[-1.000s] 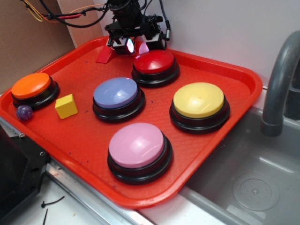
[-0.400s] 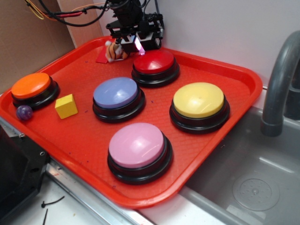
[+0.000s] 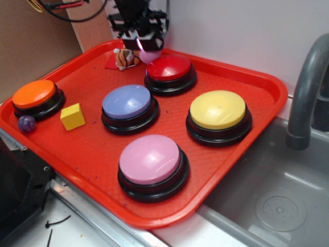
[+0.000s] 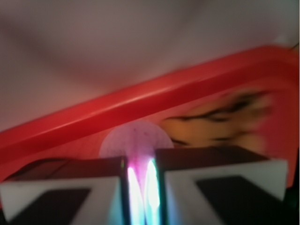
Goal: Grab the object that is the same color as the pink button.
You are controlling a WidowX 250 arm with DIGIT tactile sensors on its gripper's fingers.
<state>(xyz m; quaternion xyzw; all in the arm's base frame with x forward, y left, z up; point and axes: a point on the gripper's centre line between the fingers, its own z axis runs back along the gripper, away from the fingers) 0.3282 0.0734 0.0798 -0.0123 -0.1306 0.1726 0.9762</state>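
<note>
Pink, bumpy ball (image 3: pixel 150 53) now hangs pinched in my gripper (image 3: pixel 144 45), lifted clear of the red tray (image 3: pixel 241 135) just behind the red button (image 3: pixel 170 68). A second ago the gripper sat lower, almost on the tray floor behind that button, hiding the tiger plush (image 3: pixel 125 57); now the arm has risen and the plush shows, lying beside a small red wedge (image 3: pixel 112 62), left of the red button.

Wrist view, blurred: jaws nearly together, a narrow glowing gap between them, the ball (image 4: pixel 135 140) bulging past the fingers (image 4: pixel 61 187). Its surface looks speckled and knitted. The plush (image 4: pixel 220 123) smears orange with dark stripes to the right, with the tray rim (image 4: pixel 140 101) behind.

Nothing else on the tray has shifted. The pink button (image 3: pixel 152 164), a smooth pale dome on a black base, sits well in front of the red button, nearest the tray's front edge. Blue-lavender button (image 3: pixel 129 106) lies between those two, slightly left; yellow button (image 3: pixel 218 115) front-right of the red one; orange button (image 3: pixel 36 97) far left, with a yellow cube (image 3: pixel 72 116) and a small dark purple ball (image 3: pixel 26 123) near it.

Tray floor has a fine pebbled texture. A steel sink (image 3: pixel 272 200) and grey faucet (image 3: pixel 307 85) stand right of the tray, with a white wall behind
</note>
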